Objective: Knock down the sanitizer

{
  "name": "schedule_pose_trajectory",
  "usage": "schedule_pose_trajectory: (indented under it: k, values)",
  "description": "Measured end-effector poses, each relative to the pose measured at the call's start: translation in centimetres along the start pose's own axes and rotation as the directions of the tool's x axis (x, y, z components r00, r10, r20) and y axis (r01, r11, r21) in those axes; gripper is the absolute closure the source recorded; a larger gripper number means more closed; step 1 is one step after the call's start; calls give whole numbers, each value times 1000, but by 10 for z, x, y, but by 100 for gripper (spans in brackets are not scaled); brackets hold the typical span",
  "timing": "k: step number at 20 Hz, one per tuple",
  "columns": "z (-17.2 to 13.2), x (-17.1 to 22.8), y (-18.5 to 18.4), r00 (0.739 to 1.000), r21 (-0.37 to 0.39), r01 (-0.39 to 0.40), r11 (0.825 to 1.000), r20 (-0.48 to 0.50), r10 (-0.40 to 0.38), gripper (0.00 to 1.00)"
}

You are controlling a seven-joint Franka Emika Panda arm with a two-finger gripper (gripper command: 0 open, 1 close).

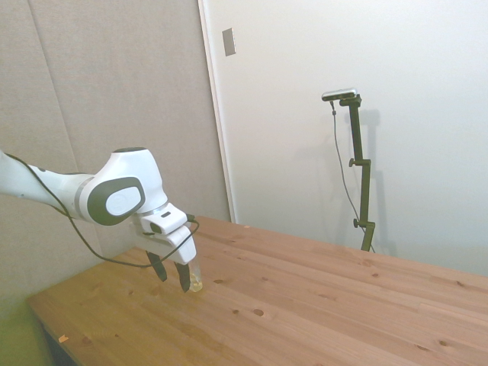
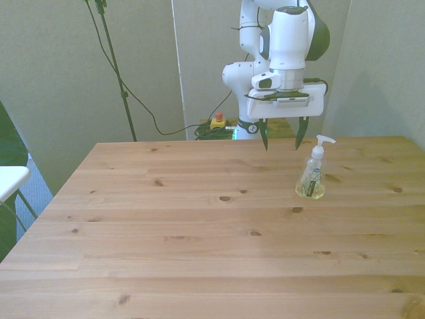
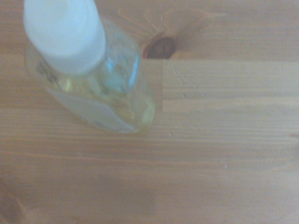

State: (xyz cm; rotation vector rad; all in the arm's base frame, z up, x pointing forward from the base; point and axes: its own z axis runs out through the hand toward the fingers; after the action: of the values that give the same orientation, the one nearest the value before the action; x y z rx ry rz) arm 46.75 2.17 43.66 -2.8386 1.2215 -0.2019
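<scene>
The sanitizer [image 2: 312, 177] stands upright on the wooden table [image 2: 199, 226] toward the front view's right, a clear pump bottle with yellowish liquid at its base and a white pump head. My gripper [image 2: 282, 141] hovers open just behind it, slightly to the front view's left, fingertips about level with the pump head and not touching it. From the side, the gripper [image 1: 172, 276] covers most of the sanitizer [image 1: 197, 282], and only the yellowish base shows. The wrist view looks down on the sanitizer [image 3: 98, 88] from close above.
The table's near-left corner [image 1: 46, 313] lies below the arm in the side view. A cable [image 2: 143, 106] hangs behind the table's far edge, and a small yellow box with a red button [image 2: 217, 121] sits beyond it. A white object [image 2: 10, 179] pokes in at the front view's left.
</scene>
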Motion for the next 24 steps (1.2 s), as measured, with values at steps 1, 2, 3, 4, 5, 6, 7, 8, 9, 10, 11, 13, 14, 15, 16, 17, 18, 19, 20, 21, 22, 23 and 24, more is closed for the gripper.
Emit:
schedule_pose_trajectory:
  k: [1,2,3,4,5,6,7,8,9,10,11,13,14,15,16,17,18,19,20,21,22,23,24]
  values:
    - [0,0,-9,1000,-6,5,1000,0,-5,100]
    - [0,-1,-17,1000,-11,11,1000,0,-11,100]
    - [0,-2,-24,1000,-15,17,1000,0,-17,100]
    - [1,-4,-31,1000,-22,22,1000,-2,-22,100]
    - [2,-4,-36,1000,-25,24,999,-5,-24,100]
    - [3,-5,-41,1000,-28,26,999,-7,-26,100]
    - [3,-5,-45,1000,-29,27,999,-7,-27,100]
    - [5,-6,-48,1000,-31,27,999,-6,-27,100]
    - [6,-6,-51,1000,-35,28,999,-6,-28,100]
    - [8,-7,-54,999,-40,31,999,-7,-31,100]
    - [10,-8,-57,999,-45,33,998,-8,-33,100]
    - [13,-11,-63,999,-53,38,998,-9,-39,100]
    - [14,-12,-66,999,-57,38,998,-8,-39,100]
    - [16,-13,-69,999,-59,38,998,-8,-38,100]
    - [17,-14,-72,999,-61,38,997,-8,-39,100]
    - [18,-13,-74,999,-65,39,997,-11,-40,100]
    - [19,-13,-77,999,-68,41,997,-14,-42,100]
    - [20,-13,-80,999,-69,40,997,-16,-42,100]
    - [21,-12,-83,999,-71,40,997,-17,-41,100]
    - [23,-12,-85,999,-74,40,996,-17,-41,100]
    - [24,-11,-89,999,-75,41,996,-15,-43,100]
    - [26,-11,-91,999,-77,43,996,-13,-44,100]
    - [28,-10,-94,999,-78,43,996,-12,-44,100]
